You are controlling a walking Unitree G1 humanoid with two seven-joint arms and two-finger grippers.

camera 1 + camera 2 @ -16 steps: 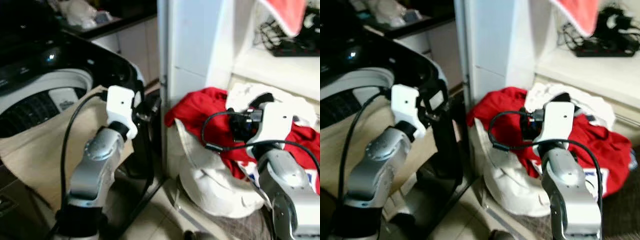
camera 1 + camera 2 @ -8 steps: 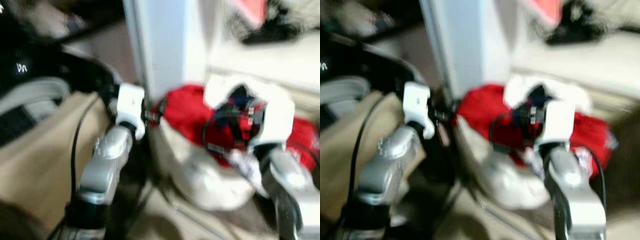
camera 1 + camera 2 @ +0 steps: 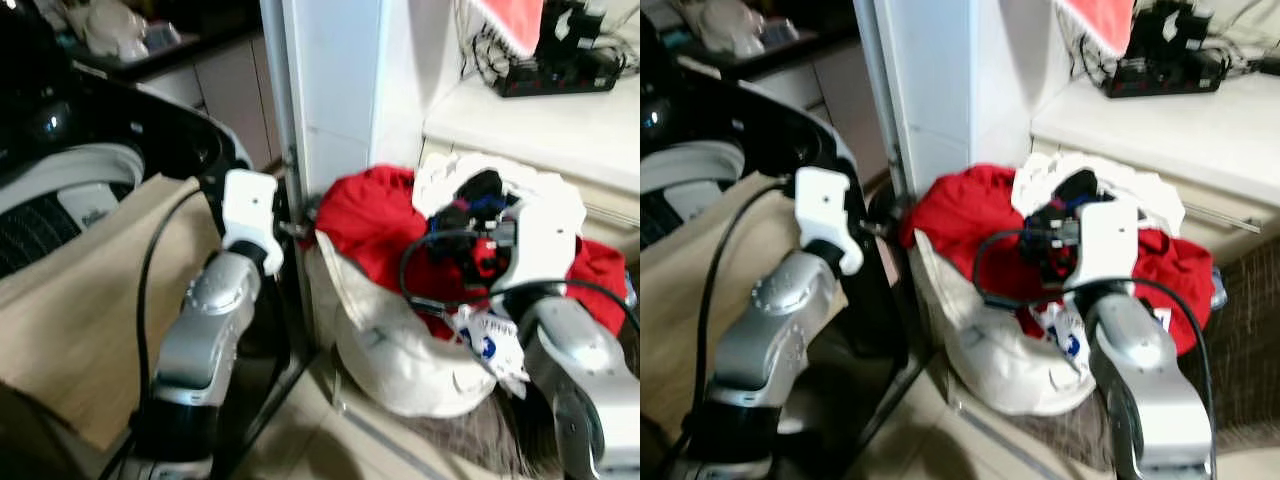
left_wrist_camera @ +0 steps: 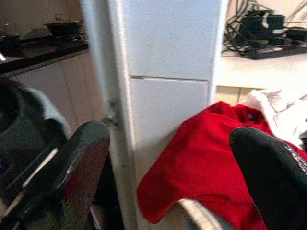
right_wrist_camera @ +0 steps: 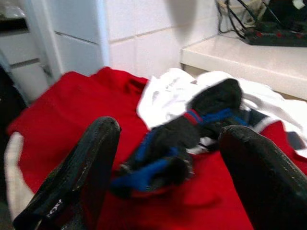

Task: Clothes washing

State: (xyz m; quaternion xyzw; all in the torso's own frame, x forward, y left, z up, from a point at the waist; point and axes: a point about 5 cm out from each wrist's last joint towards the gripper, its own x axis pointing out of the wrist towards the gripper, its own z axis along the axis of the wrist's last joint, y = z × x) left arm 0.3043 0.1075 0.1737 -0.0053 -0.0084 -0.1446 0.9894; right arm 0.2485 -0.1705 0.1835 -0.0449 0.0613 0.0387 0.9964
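My right gripper (image 5: 163, 167) open, fingers spread either side of a dark sock (image 5: 192, 129) just ahead, on the red garment (image 3: 365, 215), my left gripper (image 4: 168, 177) open, facing white pillar (image 4: 163, 76), washing machine (image 3: 90, 180) beside it.

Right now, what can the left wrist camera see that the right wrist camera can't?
The left wrist view alone shows more than a sliver of the black washing machine and the dark kitchen counter behind it. The right wrist view alone shows a black and blue garment lying on the pile, right ahead of the open right gripper. Both show the red garment, the white clothes, the white pillar and the black power strip on the ledge.
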